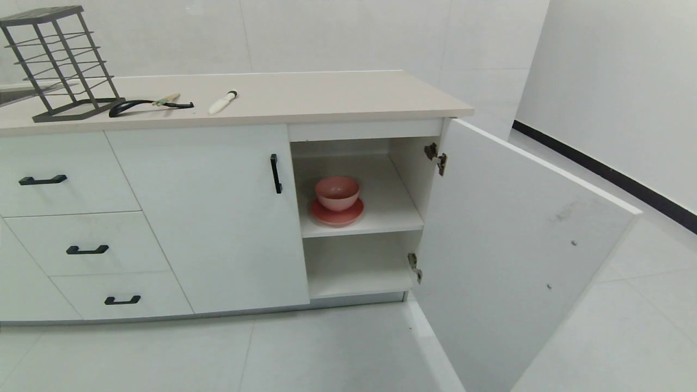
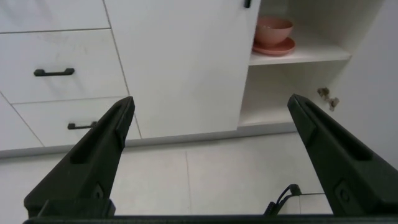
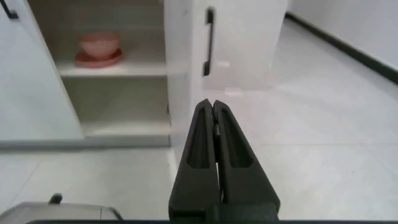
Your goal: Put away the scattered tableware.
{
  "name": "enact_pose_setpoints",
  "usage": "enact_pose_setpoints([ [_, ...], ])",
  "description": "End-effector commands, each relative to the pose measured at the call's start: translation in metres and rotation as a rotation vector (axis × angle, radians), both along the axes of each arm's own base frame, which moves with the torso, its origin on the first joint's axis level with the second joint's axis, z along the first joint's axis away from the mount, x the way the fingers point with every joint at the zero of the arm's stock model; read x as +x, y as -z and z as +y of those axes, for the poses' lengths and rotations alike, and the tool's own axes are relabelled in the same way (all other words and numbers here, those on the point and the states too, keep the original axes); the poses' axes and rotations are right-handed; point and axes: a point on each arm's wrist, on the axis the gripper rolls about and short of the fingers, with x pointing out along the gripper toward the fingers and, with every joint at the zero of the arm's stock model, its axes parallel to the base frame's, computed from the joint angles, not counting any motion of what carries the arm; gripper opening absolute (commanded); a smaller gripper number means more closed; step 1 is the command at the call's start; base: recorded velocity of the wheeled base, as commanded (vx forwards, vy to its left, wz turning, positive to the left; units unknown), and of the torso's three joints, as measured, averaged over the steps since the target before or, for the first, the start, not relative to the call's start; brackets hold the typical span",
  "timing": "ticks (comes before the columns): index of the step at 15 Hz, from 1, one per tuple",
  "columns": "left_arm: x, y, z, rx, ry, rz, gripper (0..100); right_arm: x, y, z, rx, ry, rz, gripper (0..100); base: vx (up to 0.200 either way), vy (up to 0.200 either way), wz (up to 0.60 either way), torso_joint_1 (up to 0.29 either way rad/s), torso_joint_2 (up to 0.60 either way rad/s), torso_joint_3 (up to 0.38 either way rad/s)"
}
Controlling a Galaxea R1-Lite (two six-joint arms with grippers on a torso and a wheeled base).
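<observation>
A black wire rack (image 1: pixel 64 69) is set at the left end of the beige countertop (image 1: pixel 337 92) on the white floor cabinet (image 1: pixel 207 218). Three white drawers with black handles (image 1: pixel 81 239) are stacked on the cabinet's left side. The cabinet's white right-hand door (image 1: pixel 506 245) is swung wide open.

A smooth, softly glossy, plastic-like surface is being shown by the pink bowl (image 1: pixel 337 191) and the red plate (image 1: pixel 337 214). A matt white laminate is being presented by the cabinet door (image 1: pixel 506 239), a smooth beige face by the countertop (image 1: pixel 337 92), matt black metal by the rack (image 1: pixel 76 109), and bare shiny metal by the hinge (image 1: pixel 437 158).
</observation>
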Motion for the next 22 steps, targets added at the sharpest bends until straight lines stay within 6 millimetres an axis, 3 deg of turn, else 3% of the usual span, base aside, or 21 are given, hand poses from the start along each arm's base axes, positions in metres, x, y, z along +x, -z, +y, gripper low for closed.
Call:
enact_pose_setpoints([
  [1,0.0,0.0,0.0,0.0,-0.001,0.0,100,-0.006,-0.028,0.0,0.022,0.02,-0.142,0,0.0,-0.2,0.0,-0.002,0.01,0.007],
  [2,0.0,0.0,0.0,0.0,0.001,0.0,100,-0.003,-0.047,0.0,0.02,0.022,-0.121,0,0.0,-0.2,0.0,0.002,0.0,0.007],
  [4,0.0,0.0,0.0,-0.002,0.001,0.0,100,0.015,-0.064,0.001,0.007,-0.067,0.001,0,0.0,-0.2,0.0,0.002,0.0,-0.002],
  [6,0.0,0.0,0.0,-0.002,0.001,0.0,100,0.045,-0.079,0.004,-0.037,-0.168,0.148,0,0.0,0.0,0.0,0.0,0.0,0.0],
  [8,0.0,0.0,0.0,-0.002,-0.001,0.0,100,0.088,-0.094,0.009,-0.079,-0.247,0.232,0,0.0,0.0,0.0,0.0,0.0,0.0],
  [9,0.0,0.0,0.0,-0.002,0.001,-0.002,100,0.113,-0.095,0.011,-0.095,-0.273,0.25,0,0.0,0.0,0.0,0.0,0.0,0.0],
  [10,0.0,0.0,0.0,-0.002,0.001,0.0,100,0.119,-0.095,0.011,-0.097,-0.274,0.256,0,0.0,0.0,0.0,0.0,0.0,0.0],
  [11,0.0,0.0,0.0,-0.002,0.001,0.0,100,0.145,-0.091,0.013,-0.096,-0.28,0.283,0,0.0,0.0,0.0,0.0,0.0,0.0],
  [12,0.0,0.0,0.0,-0.002,0.001,0.0,100,0.158,-0.087,0.014,-0.096,-0.281,0.296,0,0.0,0.0,0.0,0.0,0.0,0.0],
  [13,0.0,0.0,0.0,-0.002,0.001,0.0,100,0.158,-0.087,0.014,-0.096,-0.281,0.296,0,0.0,0.0,0.0,0.0,0.0,0.0],
  [15,0.0,0.0,0.0,-0.003,0.001,0.0,100,0.185,-0.077,0.014,-0.091,-0.294,0.314,0,0.0,0.0,0.0,0.0,0.0,0.0],
  [22,0.0,0.0,0.0,-0.009,0.001,-0.001,100,0.198,-0.07,0.013,-0.084,-0.31,0.337,0,0.0,0.0,0.0,0.0,0.0,0.0],
])
